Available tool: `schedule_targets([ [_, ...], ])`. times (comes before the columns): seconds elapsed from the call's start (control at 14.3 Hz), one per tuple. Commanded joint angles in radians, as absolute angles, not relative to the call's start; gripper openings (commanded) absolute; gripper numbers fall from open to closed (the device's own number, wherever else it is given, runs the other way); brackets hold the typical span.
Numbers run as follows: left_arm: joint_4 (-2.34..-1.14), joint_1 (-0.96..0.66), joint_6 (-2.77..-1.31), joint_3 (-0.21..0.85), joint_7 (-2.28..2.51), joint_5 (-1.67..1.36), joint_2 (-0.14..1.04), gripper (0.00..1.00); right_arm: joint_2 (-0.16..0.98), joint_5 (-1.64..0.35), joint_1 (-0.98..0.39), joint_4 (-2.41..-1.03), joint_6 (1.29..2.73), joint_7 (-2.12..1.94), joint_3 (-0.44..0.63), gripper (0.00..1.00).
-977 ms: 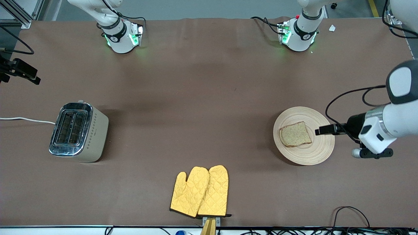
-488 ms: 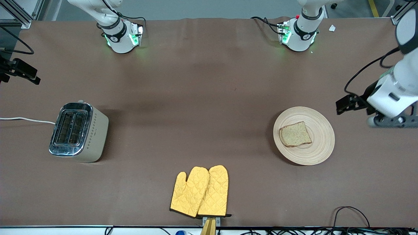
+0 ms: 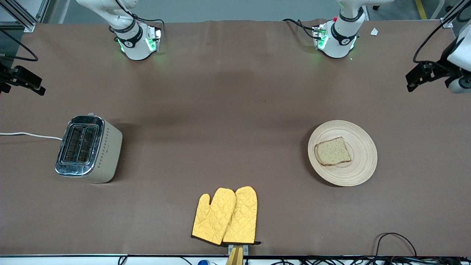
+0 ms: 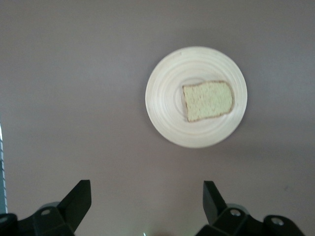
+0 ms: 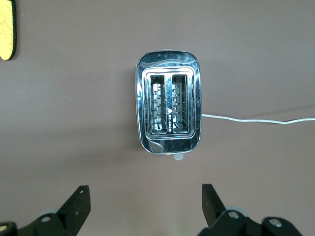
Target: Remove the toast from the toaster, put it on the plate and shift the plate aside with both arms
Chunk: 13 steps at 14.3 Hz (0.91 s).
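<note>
The toast (image 3: 333, 151) lies flat on the plate (image 3: 362, 158), toward the left arm's end of the table. Both also show in the left wrist view, the toast (image 4: 207, 100) on the plate (image 4: 162, 98). My left gripper (image 3: 409, 82) is open and empty, up in the air over bare table at the left arm's end, well apart from the plate; its jaws stand wide in its wrist view (image 4: 146, 196). My right gripper (image 3: 38, 88) is open and empty, high over the table beside the toaster; it waits (image 5: 145, 199).
A chrome toaster (image 3: 88, 149) with empty slots stands toward the right arm's end, its white cord (image 3: 29, 135) running off the table. It also shows in the right wrist view (image 5: 169, 108). Two yellow oven mitts (image 3: 226, 217) lie near the table's front edge.
My left gripper has drawn back from over the plate's rim, rising and moving toward the table's end and the arm bases. The toast and plate stay put. The right arm has not moved.
</note>
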State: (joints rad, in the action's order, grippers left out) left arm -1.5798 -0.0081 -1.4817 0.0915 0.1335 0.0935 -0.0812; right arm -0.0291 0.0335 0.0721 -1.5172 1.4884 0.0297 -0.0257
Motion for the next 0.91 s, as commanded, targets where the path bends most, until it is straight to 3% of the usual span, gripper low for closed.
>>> schedule_targets([
  [0.0,-1.631,-0.014,-1.456,0.078,0.107,0.049,-0.124,1.0,-0.032,0.021,0.072,-1.514,1.485,0.043,-0.025,1.0],
  [0.84,-1.579,-0.02,-1.456,0.08,0.018,0.021,-0.095,1.0,-0.032,0.021,0.075,-1.516,1.477,0.041,-0.021,1.0],
])
